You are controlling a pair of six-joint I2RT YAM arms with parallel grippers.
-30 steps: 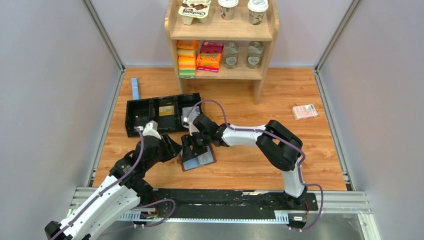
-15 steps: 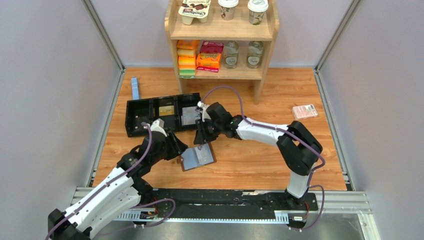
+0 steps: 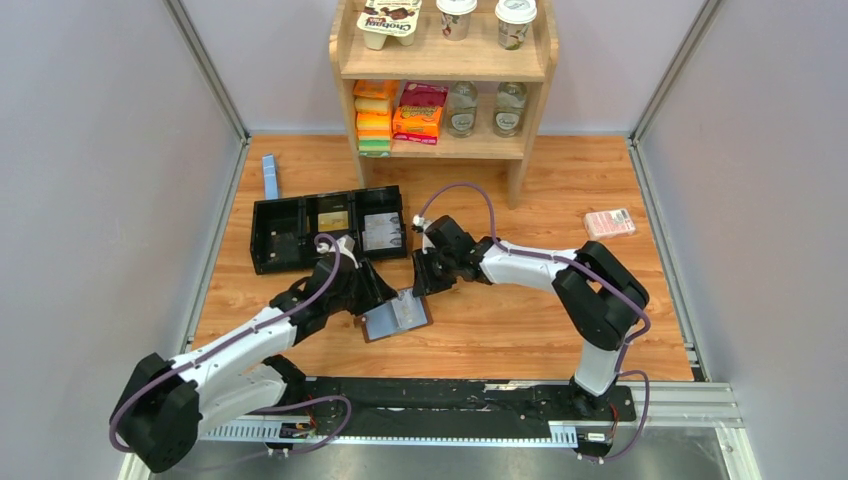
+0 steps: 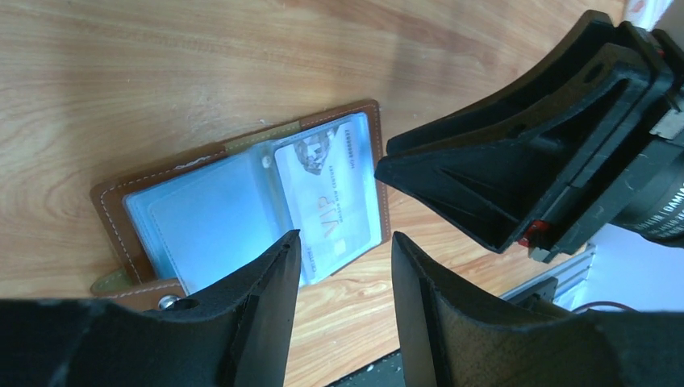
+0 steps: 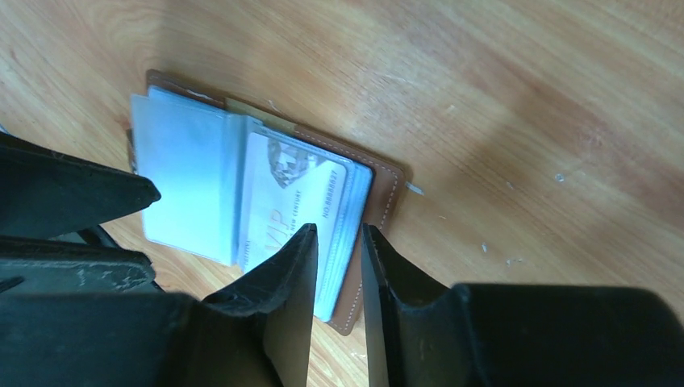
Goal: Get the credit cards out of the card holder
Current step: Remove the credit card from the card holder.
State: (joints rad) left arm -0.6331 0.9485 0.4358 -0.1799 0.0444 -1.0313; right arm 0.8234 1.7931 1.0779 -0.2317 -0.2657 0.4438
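Your card holder (image 3: 397, 315) lies open and flat on the wooden counter (image 3: 500, 330), near the front edge and just in front of the long black tray (image 3: 262, 240), brown leather border around blue-grey clear sleeves. In the wrist views you can see one credit card (image 4: 327, 201), pale and printed "VIP", still tucked under a sleeve in the half nearer your right arm. The other half shows only bare sleeves, and a snap tab (image 4: 165, 300) sticks out from its outer edge. Your left claw (image 4: 345, 242) hangs over the far side of the holder with its fingers well apart and nothing between them; the card shows through the gap. Your right claw (image 5: 339, 230) sits over the card side, at the holder's far right corner in the top view, its fingers drawn close with only a narrow slot between them, and nothing gripped. Whether either claw touches the leather, you cannot tell from these views. The two claws point toward each other, with the holder between them.
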